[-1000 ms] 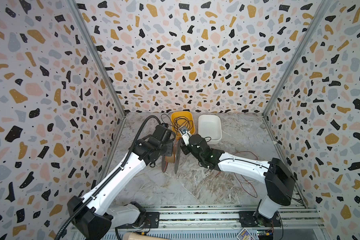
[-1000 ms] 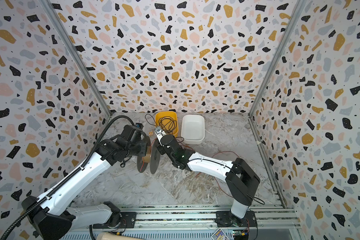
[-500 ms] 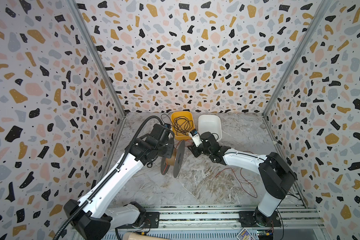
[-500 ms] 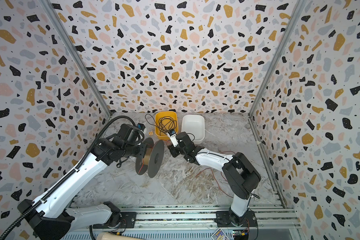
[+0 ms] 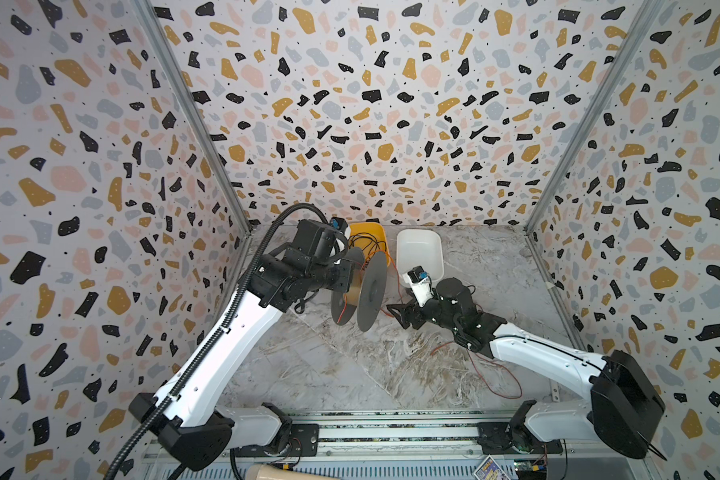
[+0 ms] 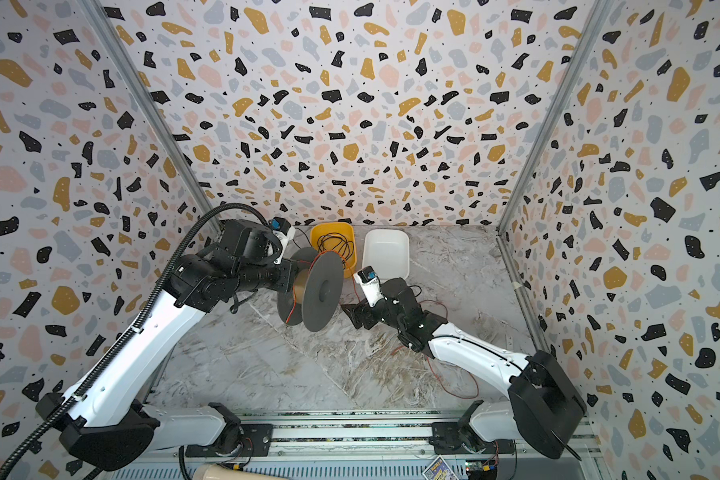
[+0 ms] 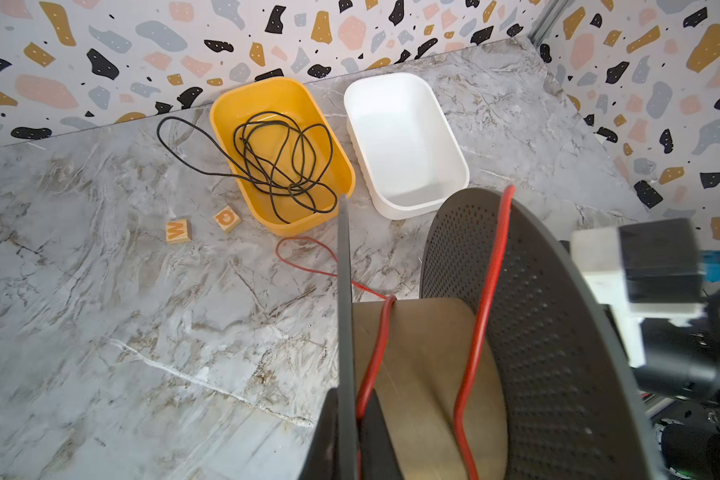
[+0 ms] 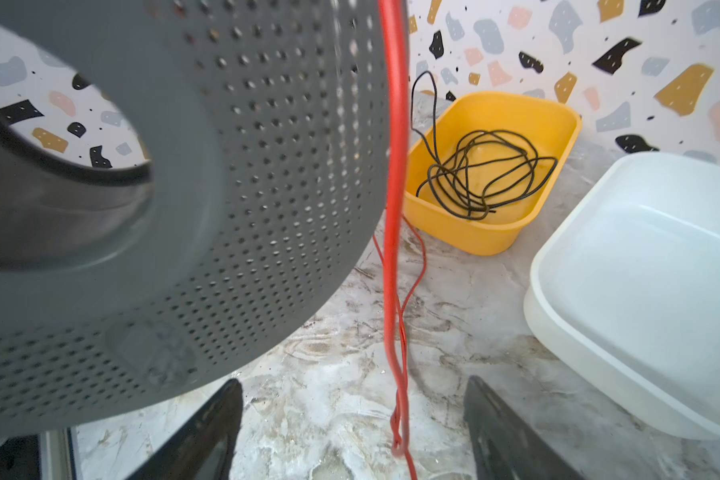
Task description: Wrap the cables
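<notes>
Item: red wire (image 8: 393, 208), two strands across spool (image 5: 371, 291) core, rest trailing over bench (image 5: 329, 374) right half; L gripper (image 7: 350, 436) pinches spool flange, keeping it aloft for winding; R gripper (image 8: 354, 386) jaws spread, wire hanging free betw. them, prob. pre-regrip.

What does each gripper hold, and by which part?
The left gripper clamps the spool by one flange's edge. The right gripper, open, holds nothing; red wire passes between its jaws.

Terrazzo-patterned walls (image 5: 350, 104), grey marbled floor (image 5: 329, 374)
</notes>
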Robot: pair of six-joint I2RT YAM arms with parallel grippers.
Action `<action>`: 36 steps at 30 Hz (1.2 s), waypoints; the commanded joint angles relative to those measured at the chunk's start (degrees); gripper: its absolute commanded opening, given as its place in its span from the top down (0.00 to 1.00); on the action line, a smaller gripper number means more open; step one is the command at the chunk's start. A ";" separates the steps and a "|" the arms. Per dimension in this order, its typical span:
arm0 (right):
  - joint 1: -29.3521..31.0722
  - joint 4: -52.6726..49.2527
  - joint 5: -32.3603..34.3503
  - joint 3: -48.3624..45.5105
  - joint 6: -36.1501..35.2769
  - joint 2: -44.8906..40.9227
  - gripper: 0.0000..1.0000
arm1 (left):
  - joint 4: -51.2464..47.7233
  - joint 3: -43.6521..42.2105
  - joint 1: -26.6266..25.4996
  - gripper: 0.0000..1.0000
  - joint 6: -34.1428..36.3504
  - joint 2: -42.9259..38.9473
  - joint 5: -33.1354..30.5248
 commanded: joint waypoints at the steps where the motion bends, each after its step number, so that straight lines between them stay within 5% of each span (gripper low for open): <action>1: -1.43 -0.26 -0.10 -1.65 0.51 -2.62 0.15 | 1.92 2.98 0.14 1.00 0.68 -0.24 1.74; 12: -2.35 6.31 9.00 -8.39 0.35 -6.30 0.22 | 0.46 5.48 0.23 1.00 0.81 -0.32 3.23; 36: -6.54 27.59 2.16 -2.17 -6.69 8.77 0.38 | 1.71 4.23 0.23 1.00 0.06 -1.65 5.28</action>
